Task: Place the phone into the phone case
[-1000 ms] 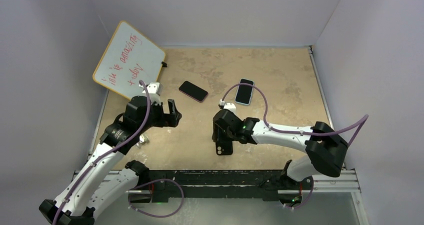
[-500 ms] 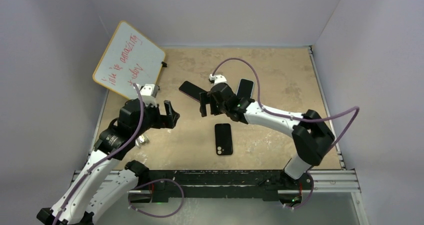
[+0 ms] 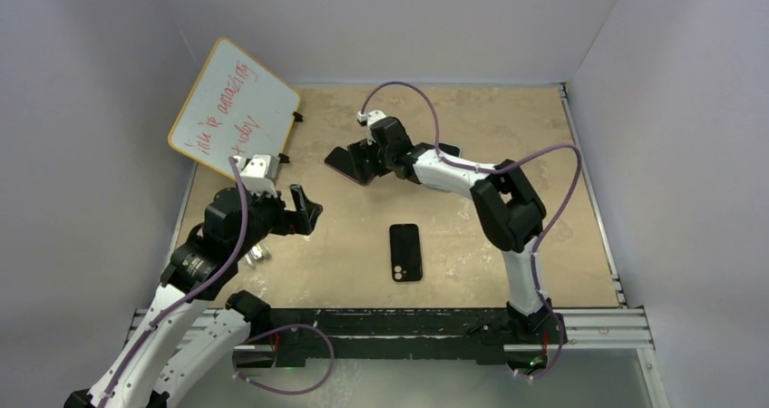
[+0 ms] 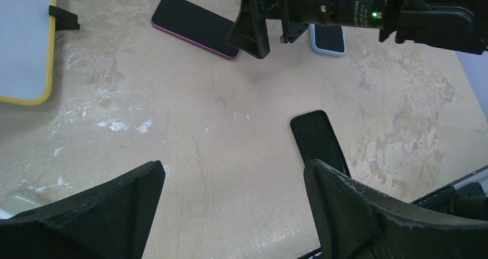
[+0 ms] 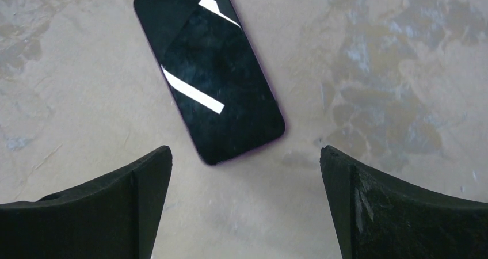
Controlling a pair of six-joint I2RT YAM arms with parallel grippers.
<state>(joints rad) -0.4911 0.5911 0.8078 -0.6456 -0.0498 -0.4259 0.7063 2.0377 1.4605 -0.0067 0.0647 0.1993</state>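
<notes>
**A:** Your right arm (image 3: 453, 168) is stretched far across the table (image 3: 517, 122). I'd expect a sloppy pinch at that reach. Its claw (image 5: 244, 155) is spread wide and holds nothing. It hovers over the purple phone (image 5: 210, 80).

**B:** Where does the phone lie?

**A:** Flat, screen up, far-centre of the table, well apart from the case (image 3: 405, 252) near the front edge. It's skewed to the fingers. Drop like that and you may catch a corner and spin it, or skate it along the table.

**B:** Left side?

**A:** The left claw (image 4: 233, 167) is spread too and empty, parked near the whiteboard (image 3: 234, 109). It's clear of the right arm, so clash risk looks low.

**B:** Other traps?

**A:** A blue phone (image 4: 328, 38) lies just beyond the right arm. I can't tell which phone fits the case, and the wrong one won't seat. I also can't tell if the case lies open side up. If it's back-up, pressing in fails.

**B:** Any text?

**A:** The whiteboard has red handwriting, too slanted to read reliably. No logo shows on either phone or the case.
</notes>
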